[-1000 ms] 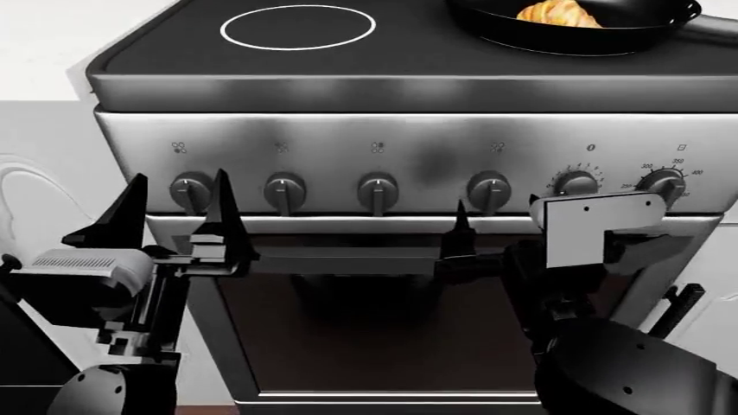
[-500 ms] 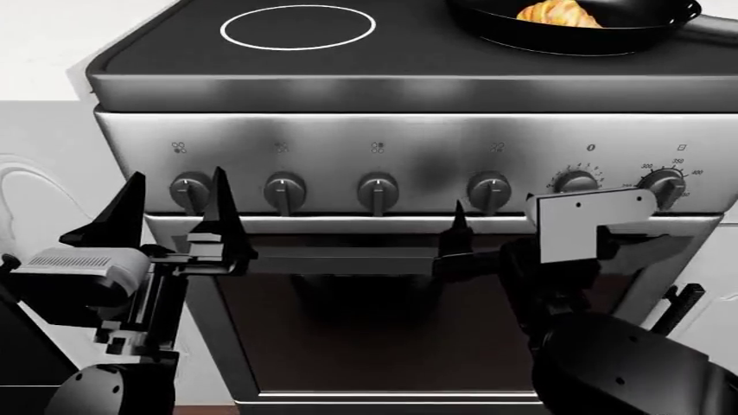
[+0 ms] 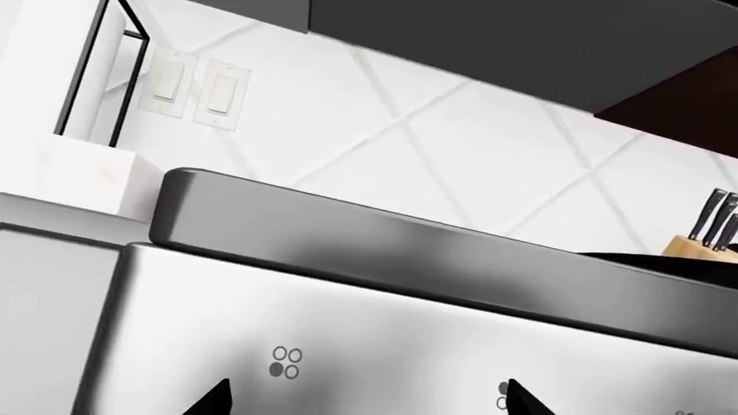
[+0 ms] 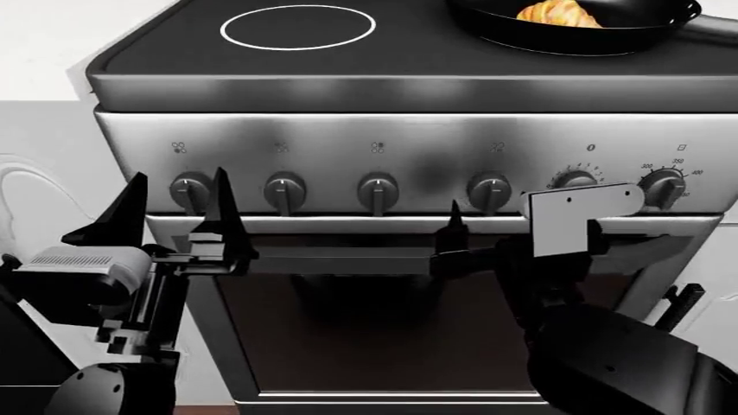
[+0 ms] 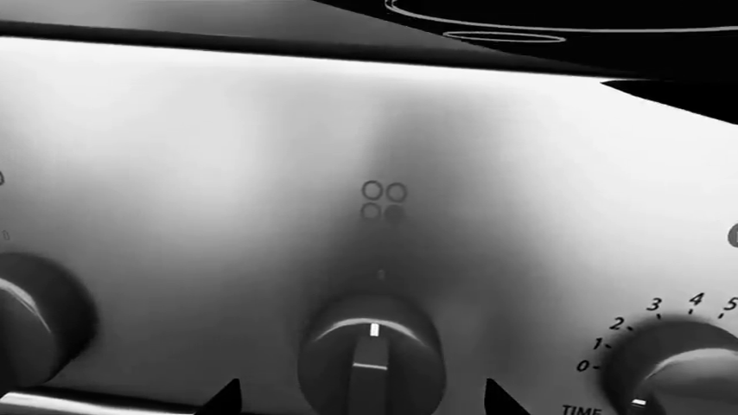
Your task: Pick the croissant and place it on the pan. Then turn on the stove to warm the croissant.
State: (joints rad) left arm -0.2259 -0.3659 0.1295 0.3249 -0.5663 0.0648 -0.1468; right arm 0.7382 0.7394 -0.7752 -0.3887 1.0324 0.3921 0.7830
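At the stove front, the right gripper has crept closer, jaws spread around the fourth knob (not yet turned); croissant already sits in the pan.

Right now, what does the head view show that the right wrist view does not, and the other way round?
Only the head view shows the croissant lying in the pan, both arms, and the open left end effector. Only the right wrist view shows the TIME knob's numbers and the burner symbol up close. Both show the stove front panel and the fourth knob that the right end effector faces.
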